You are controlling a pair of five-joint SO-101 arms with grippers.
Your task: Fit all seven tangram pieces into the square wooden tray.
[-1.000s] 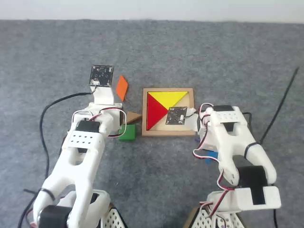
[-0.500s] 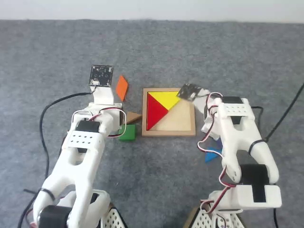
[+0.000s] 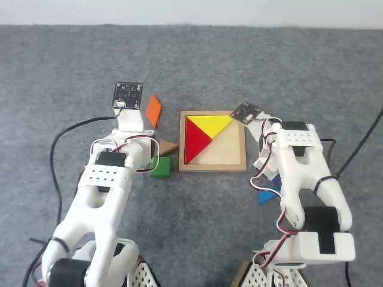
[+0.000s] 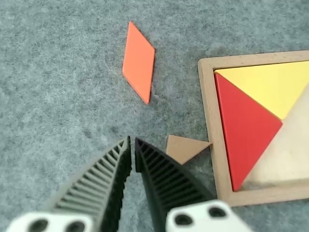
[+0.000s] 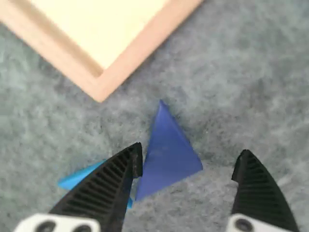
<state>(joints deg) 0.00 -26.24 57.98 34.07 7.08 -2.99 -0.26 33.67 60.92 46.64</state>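
The right claw (image 5: 190,153) is open wide over the dark blue triangle (image 5: 166,150), likely ready to pinch it. That piece lies on the counter (image 5: 251,72) near a corner of the tray (image 5: 145,43). The left claw (image 4: 131,144) is closed and empty beside the brown triangle (image 4: 183,147), which touches the tray. The red triangle (image 4: 244,128) and yellow triangle (image 4: 270,82) already sit inside.
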